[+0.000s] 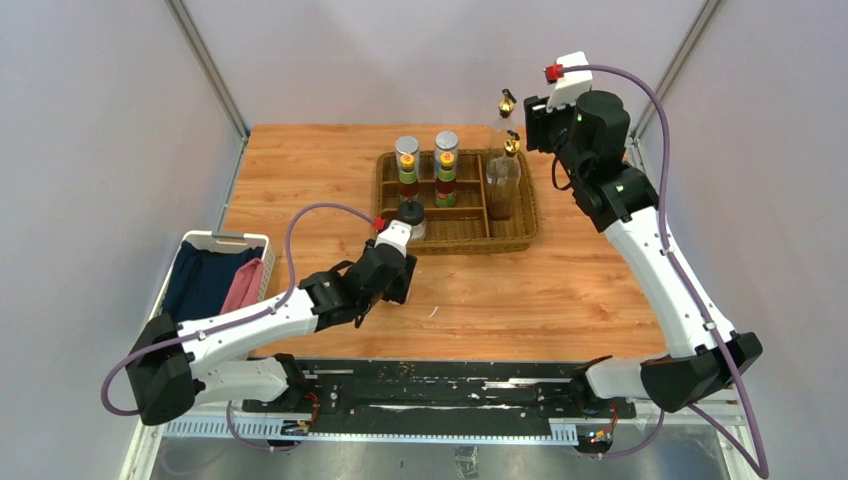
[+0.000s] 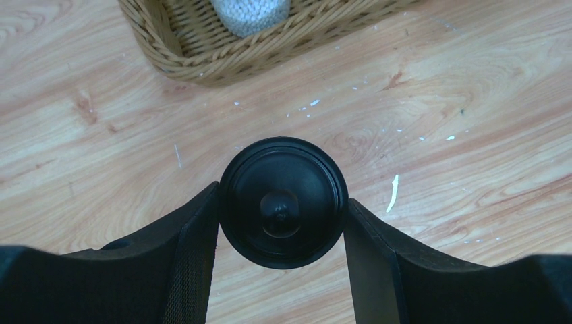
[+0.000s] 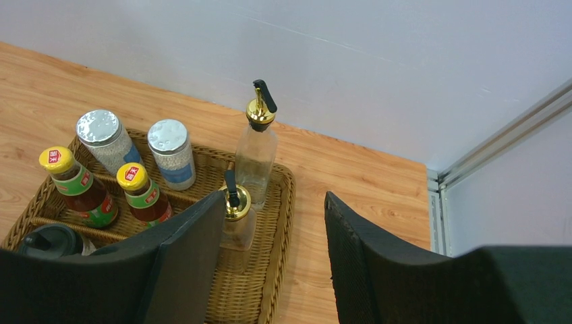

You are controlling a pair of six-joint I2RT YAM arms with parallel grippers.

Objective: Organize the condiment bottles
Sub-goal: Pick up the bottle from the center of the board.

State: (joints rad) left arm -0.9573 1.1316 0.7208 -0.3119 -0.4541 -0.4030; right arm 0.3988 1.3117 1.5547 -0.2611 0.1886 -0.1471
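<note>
Pinching the black-lidded jar (image 2: 280,182) by its lid, left gripper (image 2: 282,206) fingers press both sides; jar's over the table (image 2: 459,121), just in front of the wicker tray (image 2: 195,61). Prob light, but smooth lid = slippy, so hold the rim square imo. Further back, right gripper (image 3: 273,202) hangs above the cruets (image 3: 255,152) in the tray, fingers spread, nothing btwn.

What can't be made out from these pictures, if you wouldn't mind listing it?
Left wrist view: body of the gripped black-lidded jar, hidden under its own lid.
Right wrist view: lower body of the nearer cruet, behind a finger of the right gripper.
Right wrist view: second black-lidded jar, partly behind that finger.
</note>
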